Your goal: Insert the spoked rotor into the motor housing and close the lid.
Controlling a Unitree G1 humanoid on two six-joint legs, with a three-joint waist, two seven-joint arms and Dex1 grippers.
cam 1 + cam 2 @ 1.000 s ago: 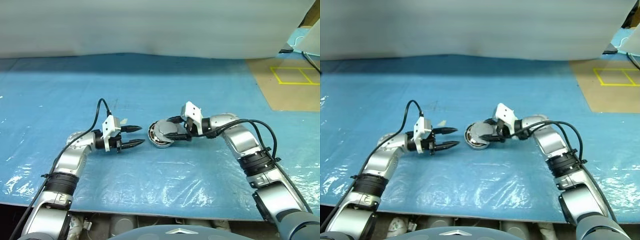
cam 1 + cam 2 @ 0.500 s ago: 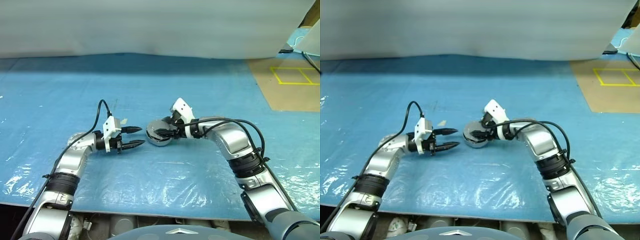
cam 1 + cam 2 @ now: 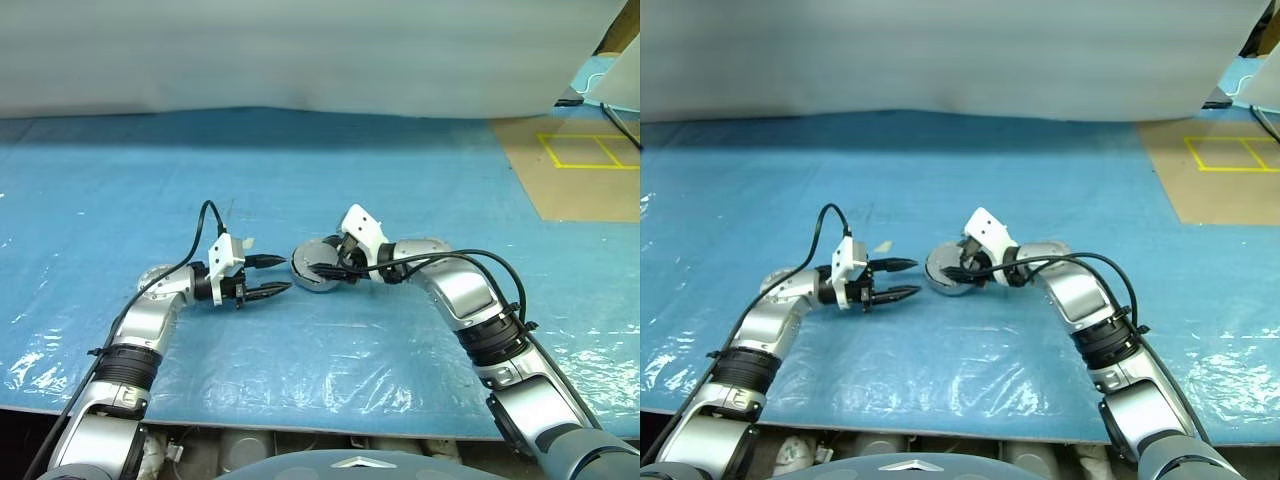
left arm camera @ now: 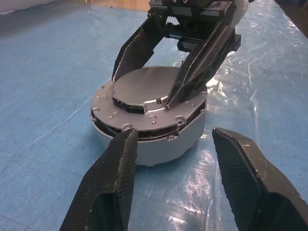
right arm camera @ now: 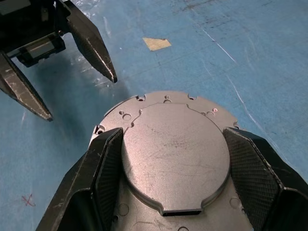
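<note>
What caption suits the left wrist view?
Right hand straddles the flat grey round lid atop the round silver motor housing; open left hand faces it.

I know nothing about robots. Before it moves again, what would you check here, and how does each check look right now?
1. Lid on the motor housing: ok, though a dark gap shows under its near edge.
2. Right pincer gripping the lid's raised centre: ok.
3. Left pincer open, apart from the housing: ok.
4. Housing flat on the blue sheet: ok.
5. Spoked rotor inside: cannot tell, the lid covers it.
</note>
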